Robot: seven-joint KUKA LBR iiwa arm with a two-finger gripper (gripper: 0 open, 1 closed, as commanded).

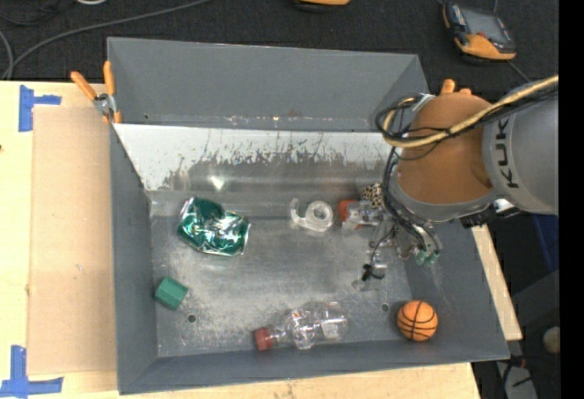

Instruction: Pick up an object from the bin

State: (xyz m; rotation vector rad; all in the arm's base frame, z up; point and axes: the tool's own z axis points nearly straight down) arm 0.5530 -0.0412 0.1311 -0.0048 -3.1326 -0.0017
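My gripper [375,260] hangs low over the right part of the bin floor, under the arm's orange cover. Just up and left of it lie a small red-orange thing [349,210] and a leopard-patterned piece [373,196], both partly hidden by the arm. A clear tape roll [313,215] lies a little further left. An orange toy basketball [417,320] rests below and to the right of the gripper, near the front right corner. I see nothing held in the gripper.
A crumpled green foil bag [213,228] lies at the left. A green cube [170,292] sits near the front left corner. A crushed clear bottle with a red cap [301,329] lies along the front wall.
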